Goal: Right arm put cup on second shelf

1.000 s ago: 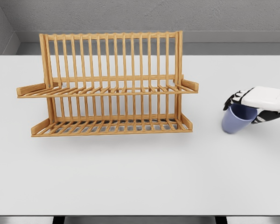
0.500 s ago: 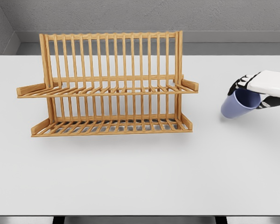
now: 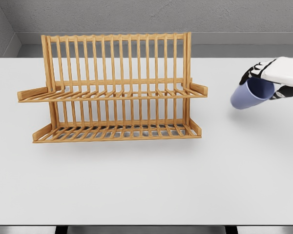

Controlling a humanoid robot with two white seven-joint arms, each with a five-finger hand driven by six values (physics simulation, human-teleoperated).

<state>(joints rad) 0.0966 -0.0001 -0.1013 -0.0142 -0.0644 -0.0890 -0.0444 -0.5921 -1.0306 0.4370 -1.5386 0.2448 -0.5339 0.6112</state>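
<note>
— What is sitting on the table (image 3: 136,185) around the work?

— A wooden two-tier dish rack (image 3: 115,87) is standing left of centre, its tall back slats rising at twelve o'clock and both slatted shelves facing the camera. The upper shelf (image 3: 112,94) is running across the rack at mid height, the lower shelf (image 3: 116,131) is lying just above the table. A grey wall is closing off the far side.

— Is anything standing between the cup and the rack?

— Only bare white table is showing in the gap. The rack's right end post and the small end stop of the upper shelf are the parts nearest the cup, at its nine o'clock.

— Where is the cup?

— The blue cup (image 3: 249,94) is hanging in the air near the right edge, well apart from the rack, roughly level with the upper shelf. It is tilting, its mouth pointing toward two o'clock and its base toward eight o'clock.

— And the fingers?

— The right hand (image 3: 278,75) is coming in from the right edge. Its dark fingers (image 3: 254,72) are clamping the cup's rim, wrapping over it from twelve o'clock, with the cup's body hanging below and left of them.
</note>
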